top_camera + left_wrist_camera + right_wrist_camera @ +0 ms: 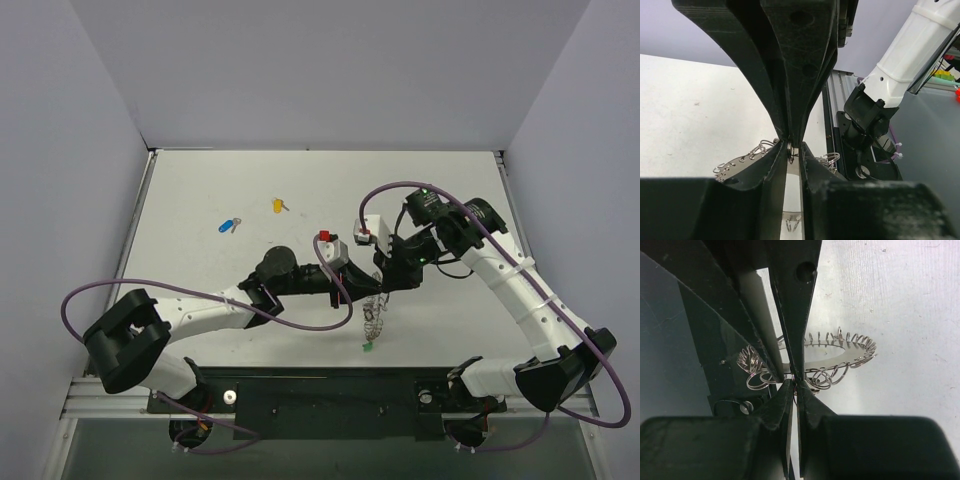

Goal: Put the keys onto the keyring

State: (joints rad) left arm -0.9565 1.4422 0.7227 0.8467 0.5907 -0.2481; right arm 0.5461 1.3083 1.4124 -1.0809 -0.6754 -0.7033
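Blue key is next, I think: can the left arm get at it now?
Probably not yet: the left gripper is shut on the keyring. The blue key lies in the open, so releasing should free the way.

Left arm point(205, 312) & right arm point(515, 285): white shells w/ black joints, black bases. Purple cable point(150, 281) loops off each. Left hand point(790, 145), right hand point(796, 382): matte black, round holes in fingers point(805, 50).

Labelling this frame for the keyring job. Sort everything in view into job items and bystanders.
Job: keyring, pinched by left gripper and right gripper; blue key; yellow key; green key.
Bystanders, all fixtures: purple cables; table; rail at the near edge.
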